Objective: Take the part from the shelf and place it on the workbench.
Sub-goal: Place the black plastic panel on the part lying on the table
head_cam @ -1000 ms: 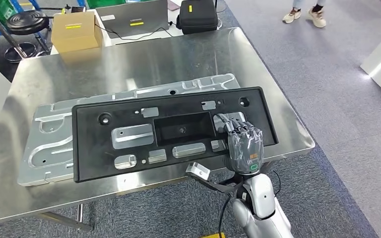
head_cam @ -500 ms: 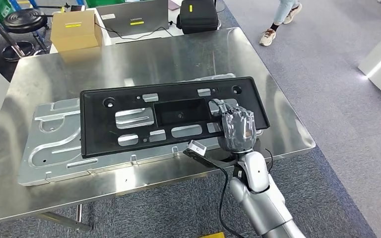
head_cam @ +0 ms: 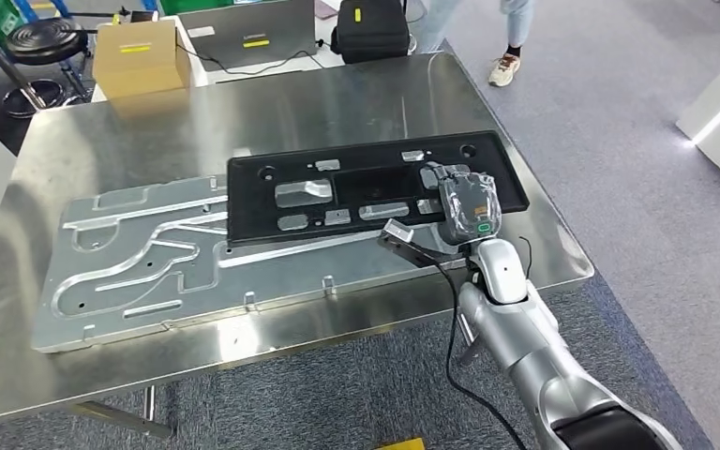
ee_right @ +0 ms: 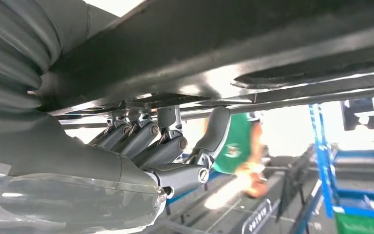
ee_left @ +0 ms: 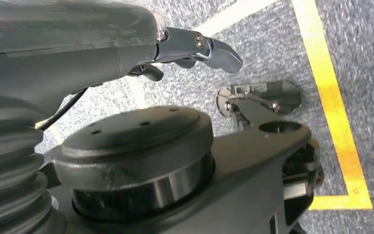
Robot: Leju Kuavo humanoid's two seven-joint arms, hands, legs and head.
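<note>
The part is a long black plastic panel with several cut-outs. It is held in the air, slightly skewed, over the right half of the steel workbench, its left end overlapping a large aluminium plate. My right hand grips its right end, the fingers hidden beneath the hand's back. From the right wrist, the fingers curl up into the panel's underside edge. My left hand hangs above the grey floor, holding nothing, fingers apart.
At the bench's far edge are a cardboard box, a grey laptop and a black case. A person's legs stand beyond the far right corner. A black stool is at far left. Yellow tape marks the floor.
My right hand has carried the black panel away from the bench's front edge, farther back and to the right. The person beyond the bench has walked left.
</note>
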